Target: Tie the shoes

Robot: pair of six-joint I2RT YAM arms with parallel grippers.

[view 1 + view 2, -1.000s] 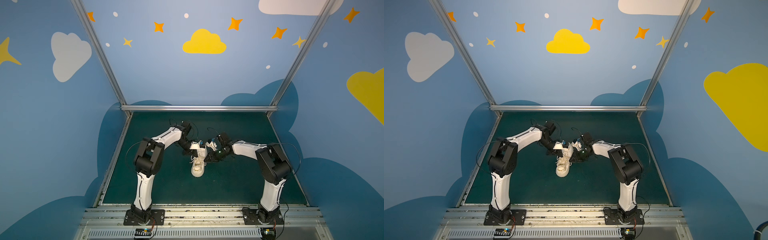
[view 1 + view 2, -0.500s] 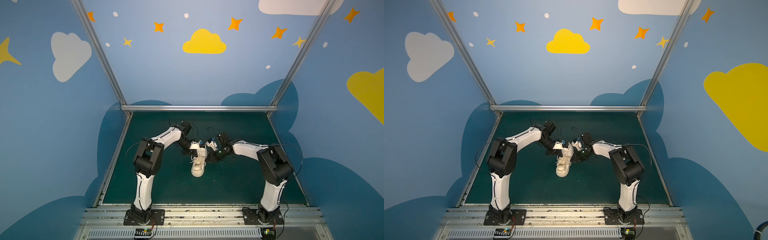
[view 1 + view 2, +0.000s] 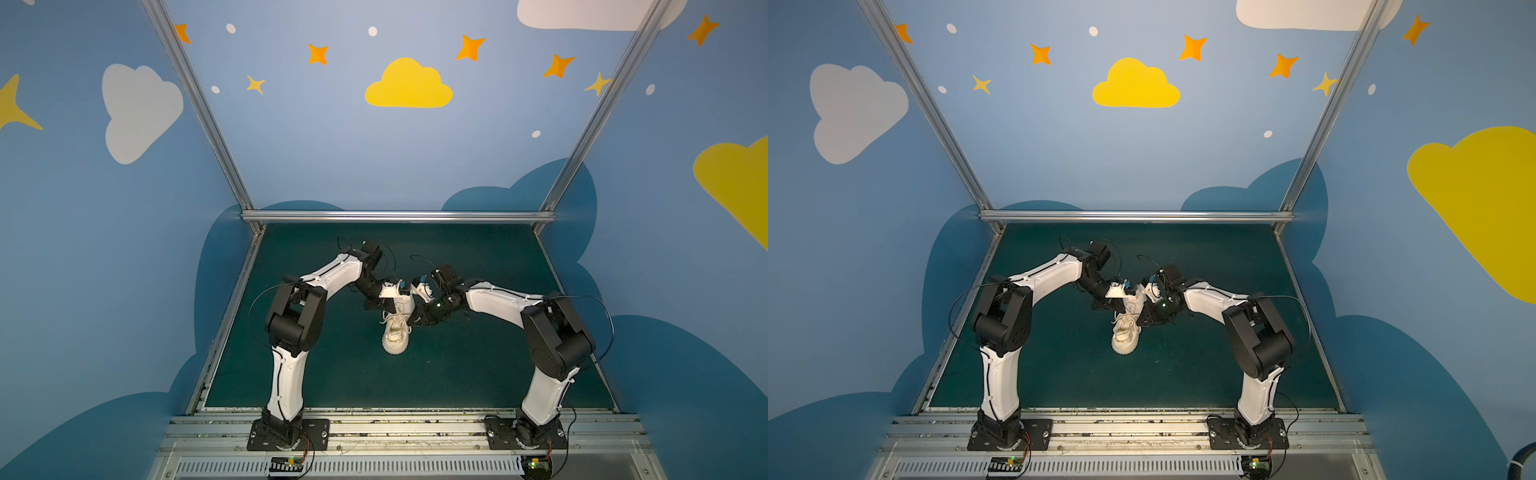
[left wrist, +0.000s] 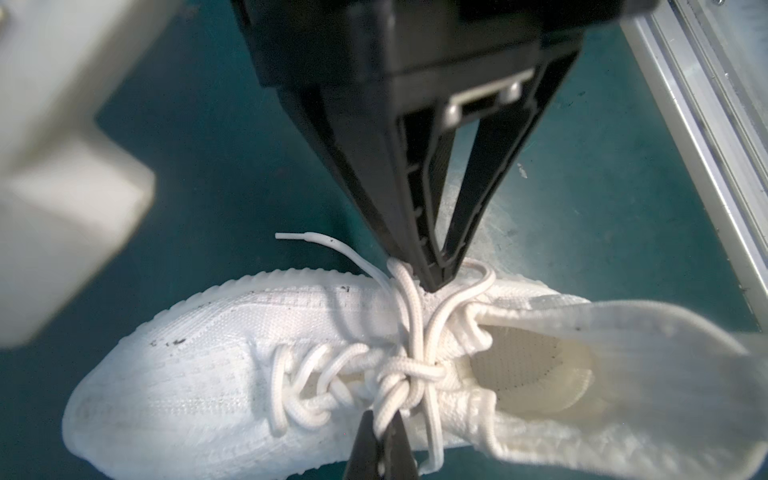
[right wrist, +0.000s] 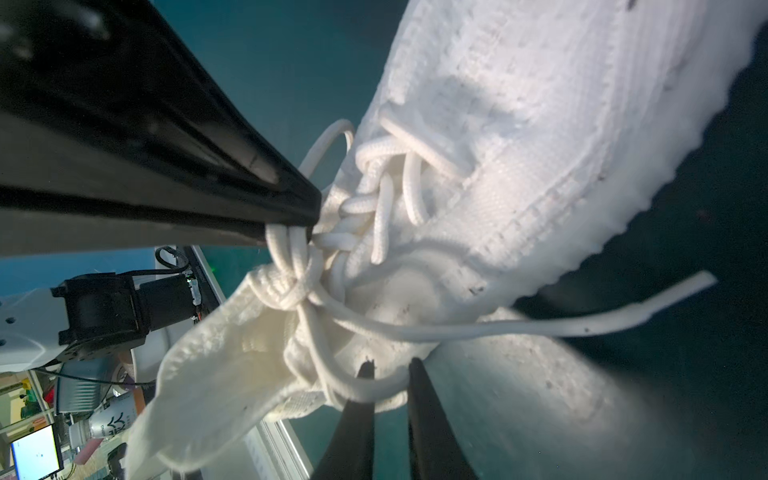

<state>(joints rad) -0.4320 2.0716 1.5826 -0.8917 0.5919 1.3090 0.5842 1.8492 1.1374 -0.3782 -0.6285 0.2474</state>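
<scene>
Against the pictures of a second ago, almost no movement: in both top views, same bent posture of the two arms and same place for the cream sneaker [image 3: 397, 332] [image 3: 1126, 337], a little below the centre of the frame on the green mat [image 3: 332, 374], heel toward the bottom edge. Perhaps a very slight drift of the right elbow toward the right of the frame (too small to be sure). In the left wrist view, left gripper [image 4: 436, 284] with tips pressed together, seemingly pinching the top of one loop of the laces [image 4: 411, 316] at the bottom edge of the frame. In the right wrist view, right gripper [image 5: 309, 224] at the other loop, at the bottom centre. Between them, a compact knot [image 4: 409, 374] already sitting over the tongue, with one free lace end [image 5: 665, 299] reaching toward the right edge. Probably means a final tightening pull, held rather than extended; bow close to finished, only the release remaining.
</scene>
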